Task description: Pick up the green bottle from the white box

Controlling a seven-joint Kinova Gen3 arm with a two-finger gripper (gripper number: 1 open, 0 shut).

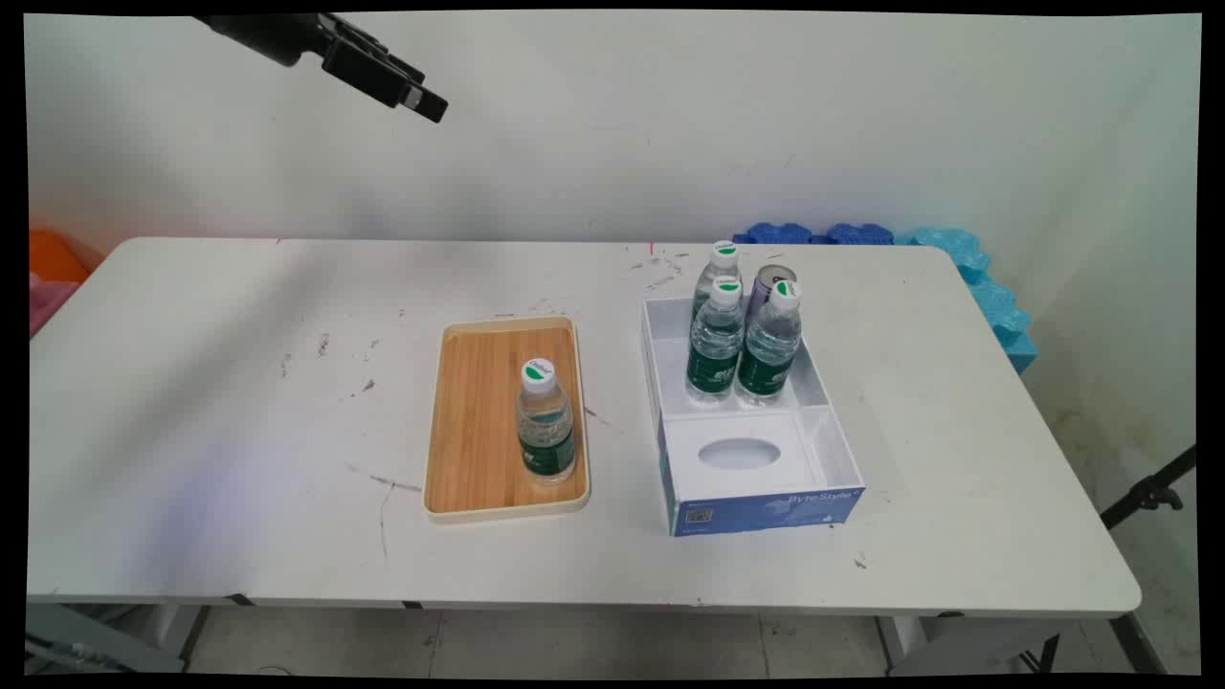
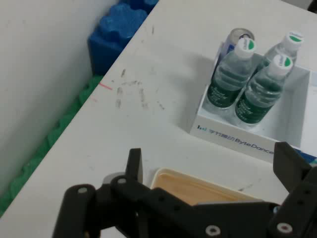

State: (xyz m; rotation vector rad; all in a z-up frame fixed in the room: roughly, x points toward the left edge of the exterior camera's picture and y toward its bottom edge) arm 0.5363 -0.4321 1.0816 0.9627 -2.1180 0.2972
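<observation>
The hand [image 1: 421, 96] hangs empty with fingers spread wide at the frame's upper left, far above the tabletop [image 1: 239, 402], where one water bottle [image 1: 545, 421] stands on the wooden tray [image 1: 474, 421] left of the white box [image 1: 746, 478] holding three more bottles [image 1: 742, 344] and a can [image 1: 768, 282].

Scuffed white table standing against a bare wall

A white table [image 1: 239, 402], its top marked with dark scuffs and scratches, is sitting before a plain off-white wall [image 1: 612, 124], with soft light falling evenly across both. Blue foam blocks [image 1: 967, 277] are lying along the wall at the table's far right corner, an orange object [image 1: 55, 256] is showing at the far left edge, a black stand leg [image 1: 1148, 493] is reaching in at the right, and a pale tiled floor [image 1: 574, 651] is showing beneath.
</observation>
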